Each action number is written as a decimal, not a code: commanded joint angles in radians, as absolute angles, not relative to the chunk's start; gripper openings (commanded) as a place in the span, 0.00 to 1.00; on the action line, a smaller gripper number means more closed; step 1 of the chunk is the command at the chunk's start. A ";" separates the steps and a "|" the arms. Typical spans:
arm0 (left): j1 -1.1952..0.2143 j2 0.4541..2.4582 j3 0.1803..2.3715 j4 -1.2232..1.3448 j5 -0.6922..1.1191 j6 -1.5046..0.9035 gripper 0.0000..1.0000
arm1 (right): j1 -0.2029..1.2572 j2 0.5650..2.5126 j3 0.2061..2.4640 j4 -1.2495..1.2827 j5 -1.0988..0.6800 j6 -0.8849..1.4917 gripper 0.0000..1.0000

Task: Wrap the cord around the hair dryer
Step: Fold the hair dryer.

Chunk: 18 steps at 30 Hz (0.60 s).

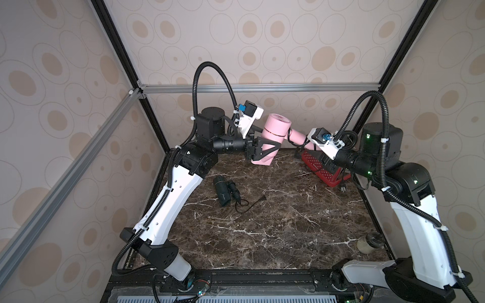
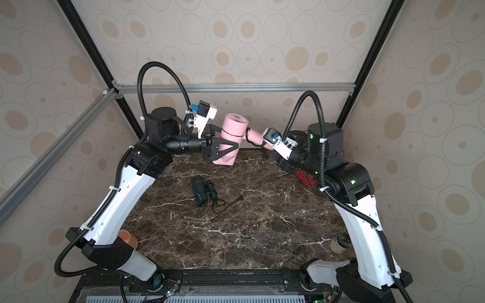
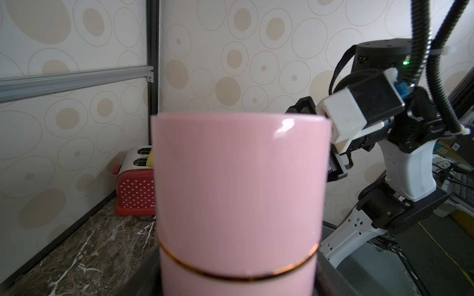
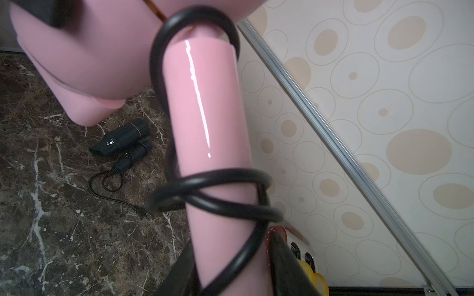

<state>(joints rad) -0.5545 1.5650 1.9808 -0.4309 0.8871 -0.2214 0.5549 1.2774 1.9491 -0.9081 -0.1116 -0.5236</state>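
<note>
**Item:** hair dryer [image 1: 275, 131], pink, glossy, with a black cord [image 4: 197, 13].

**Location:** held in the air over the far edge of the marble table [image 1: 262, 223], clear of its surface, between the two arms.

**Holders:** The left gripper [image 1: 263, 150] is clamped across the barrel [image 3: 238, 179], with one jaw on each side. The right gripper [image 4: 230, 264] sits at the foot of the handle [image 4: 205, 115], a jaw on either side of it. I cannot tell whether those jaws are pressing.

**Cord condition:** A loop hangs over the joint where the handle meets the barrel, and two turns cross lower on the handle. They are loosely laid rather than snug. The free end and plug are not in view.

**Handling notes (judgement):**
- The body is a rigid plastic shell and probably light enough for one gripper.
- The polished finish looks slippery, so it could twist in a grip. The barrel is the safer purchase because it leaves the handle free for winding.
- The cord is rubbery and springy, so it will likely uncoil if tension drops. It is best pinched just past the last turn and kept taut.

**Also present:** a small black dryer [image 1: 223, 192] with its own thin lead lies on the table, and a red toaster [image 3: 134, 192] stands by the back wall.
</note>
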 commanded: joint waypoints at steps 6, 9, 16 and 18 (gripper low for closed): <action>-0.592 1.559 1.942 -0.160 0.892 -0.336 0.00 | 0.574 1.218 1.838 -0.728 -0.076 -0.367 0.00; -0.624 1.574 1.917 -0.091 0.875 -0.371 0.00 | 0.581 1.192 1.778 -0.646 -0.048 -0.304 0.00; -0.651 1.586 1.825 0.121 0.823 -0.497 0.00 | 0.623 1.165 1.674 -0.481 0.021 -0.202 0.00; -0.652 1.587 1.797 0.186 0.805 -0.542 0.00 | 0.638 1.164 1.660 -0.449 0.046 -0.189 0.00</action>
